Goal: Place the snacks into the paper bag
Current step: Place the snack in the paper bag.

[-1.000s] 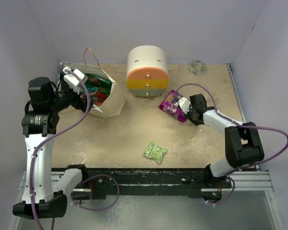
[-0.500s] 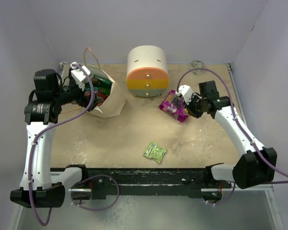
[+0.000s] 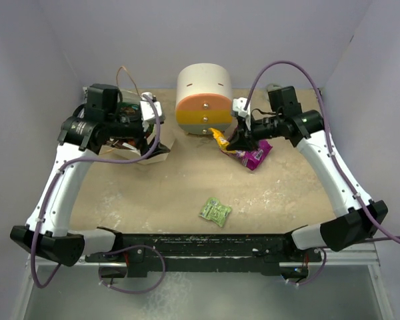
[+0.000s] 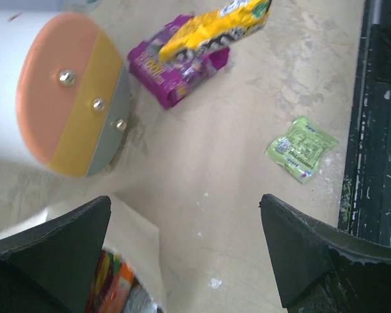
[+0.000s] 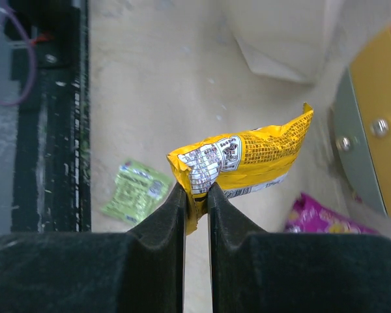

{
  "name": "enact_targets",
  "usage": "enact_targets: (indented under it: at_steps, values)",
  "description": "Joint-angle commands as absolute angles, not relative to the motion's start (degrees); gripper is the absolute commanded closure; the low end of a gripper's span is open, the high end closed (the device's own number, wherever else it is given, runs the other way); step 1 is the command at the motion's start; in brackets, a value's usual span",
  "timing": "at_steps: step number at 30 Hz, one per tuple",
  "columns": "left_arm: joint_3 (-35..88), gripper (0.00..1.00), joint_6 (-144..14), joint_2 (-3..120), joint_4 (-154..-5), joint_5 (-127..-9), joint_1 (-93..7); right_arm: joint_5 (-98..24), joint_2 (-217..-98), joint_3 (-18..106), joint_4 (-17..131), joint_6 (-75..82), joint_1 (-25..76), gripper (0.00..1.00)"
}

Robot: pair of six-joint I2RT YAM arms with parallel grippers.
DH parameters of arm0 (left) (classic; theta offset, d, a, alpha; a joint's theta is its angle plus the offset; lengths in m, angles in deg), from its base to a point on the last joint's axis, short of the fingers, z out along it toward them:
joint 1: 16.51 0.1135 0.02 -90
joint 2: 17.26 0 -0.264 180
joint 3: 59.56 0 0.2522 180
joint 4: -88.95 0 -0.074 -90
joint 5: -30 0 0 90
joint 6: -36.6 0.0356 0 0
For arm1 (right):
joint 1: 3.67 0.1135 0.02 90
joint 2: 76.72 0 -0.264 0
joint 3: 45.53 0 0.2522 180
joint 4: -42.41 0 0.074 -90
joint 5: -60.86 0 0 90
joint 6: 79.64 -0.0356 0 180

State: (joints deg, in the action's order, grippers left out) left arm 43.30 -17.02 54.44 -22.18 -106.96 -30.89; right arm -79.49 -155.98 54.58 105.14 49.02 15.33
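Lavender walls (image 3: 187, 33) close in a tan, scuffed worktop (image 3: 187, 187). The left arm (image 3: 63, 180) reaches across the left rear corner. It covers most of the cream paper bag (image 3: 157, 150), so from above only the bag's near corner and one thin tan handle (image 3: 125, 75) show. The right arm (image 3: 333, 170) bends in from the right toward the middle.

Between the arms at the back stands a round white drawer container (image 3: 205, 100) with peach, yellow and grey fronts. The wrist views cut it off at the frame edge.

The left fingers (image 4: 52, 261) stand wide apart over the bag's open mouth, gripping nothing. Below them, colourful packets (image 4: 111, 280) sit inside the bag, too blurred to identify.

A purple packet (image 3: 252, 155) lies on the worktop just in front of the container, partly under the right arm's tip.

The right fingers (image 5: 166, 222) are clamped on one end of a yellow packet (image 5: 247, 160), which hangs clear of the worktop above the purple one. Its print is too small to read.

A lime-green packet (image 3: 215, 210) lies alone near the front edge, well apart from the bag.
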Motion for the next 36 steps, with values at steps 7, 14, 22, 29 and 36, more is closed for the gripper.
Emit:
enact_targets:
  at_steps: [7, 14, 22, 29, 36]
  values:
    - [45.51, 0.01, -1.47, 58.99, -23.87, -115.19, -39.73, -95.05, -160.74, 65.61, 106.82, 49.91, 24.22, 1.00]
    - [43.87, 0.00, 5.46, 62.06, -22.55, -117.05, -40.35, -97.36, -161.61, 66.39, 106.84, 50.84, 27.14, 1.00]
    - [41.36, 0.32, 6.68, 62.44, -23.56, -116.44, -40.52, -98.05, -161.19, 66.10, 106.95, 51.74, 27.52, 1.00]
    - [40.63, 0.58, 5.38, 62.13, -25.12, -116.97, -40.66, -97.76, -160.77, 64.83, 106.73, 51.87, 27.52, 1.00]
    - [40.60, 0.82, 4.74, 60.94, -25.07, -116.36, -40.60, -96.27, -159.99, 63.50, 105.68, 51.48, 27.53, 1.00]
